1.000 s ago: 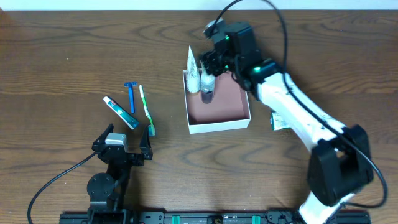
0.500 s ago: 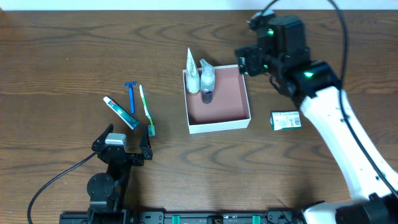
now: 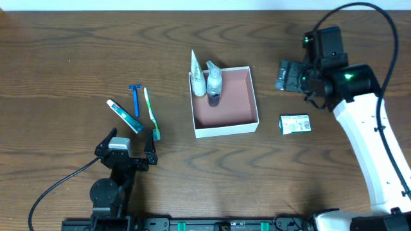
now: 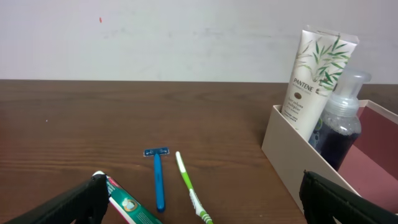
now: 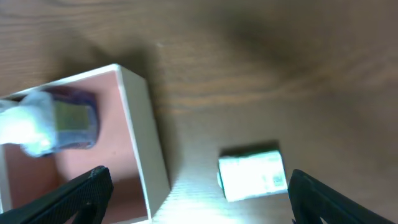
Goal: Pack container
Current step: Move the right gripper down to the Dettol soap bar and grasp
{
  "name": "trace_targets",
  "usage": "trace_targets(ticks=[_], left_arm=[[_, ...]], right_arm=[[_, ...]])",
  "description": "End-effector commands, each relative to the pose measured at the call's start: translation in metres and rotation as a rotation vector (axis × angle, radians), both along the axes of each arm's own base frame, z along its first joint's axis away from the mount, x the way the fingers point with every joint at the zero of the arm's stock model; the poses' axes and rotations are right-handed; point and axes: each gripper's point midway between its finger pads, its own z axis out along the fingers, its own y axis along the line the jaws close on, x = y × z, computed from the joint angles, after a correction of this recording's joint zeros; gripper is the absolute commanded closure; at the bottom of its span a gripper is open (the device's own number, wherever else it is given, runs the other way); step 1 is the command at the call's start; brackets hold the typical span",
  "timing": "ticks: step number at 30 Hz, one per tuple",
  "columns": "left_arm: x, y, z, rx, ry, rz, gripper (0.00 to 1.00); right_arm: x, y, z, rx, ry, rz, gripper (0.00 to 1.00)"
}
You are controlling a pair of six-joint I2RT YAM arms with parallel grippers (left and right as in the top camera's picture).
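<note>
Resting nearest the front of the table [image 3: 51, 51], the left gripper [image 3: 131, 147] is sitting with its fingers wide apart, holding nothing. Just past it, a toothpaste tube [image 3: 124, 115], a green toothbrush [image 3: 150, 112] and a blue razor [image 3: 135, 99] are lying side by side. Further in, around the middle, the container [image 3: 226, 130] is sitting flat. It is probably going to feel light. Its thin card walls are likely to bend if squeezed hard, so pinching one side wall at its top edge is looking like the best hold. It is showing white outside and reddish-brown inside, with a white tube [image 3: 198, 74] and a dark bottle [image 3: 214, 83] standing in its far left corner. A small carton [image 3: 295, 124] is lying to its right. Beyond that, the right gripper [image 3: 287, 76] is hovering with fingers apart, empty.
</note>
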Motion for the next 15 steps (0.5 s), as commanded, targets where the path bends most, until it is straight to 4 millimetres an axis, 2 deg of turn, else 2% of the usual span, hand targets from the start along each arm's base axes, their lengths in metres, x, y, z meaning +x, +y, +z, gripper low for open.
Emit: trace_targets(ticks=[1,5,15], left_arm=[[0.0,-0.001,-0.016,0.001,0.043,-0.003,0.02],[0.0,-0.001,-0.016,0.001,0.043,-0.003,0.02],[0.0,-0.001,-0.016,0.001,0.043,-0.003,0.02]], right_arm=[[-0.003,-0.015,0.002,0.01,0.01,-0.105,0.09],[-0.016,-0.029,-0.011,-0.035,0.076,-0.182,0.08],[-0.022,-0.031,-0.058,-0.05,0.157,-0.21,0.08]])
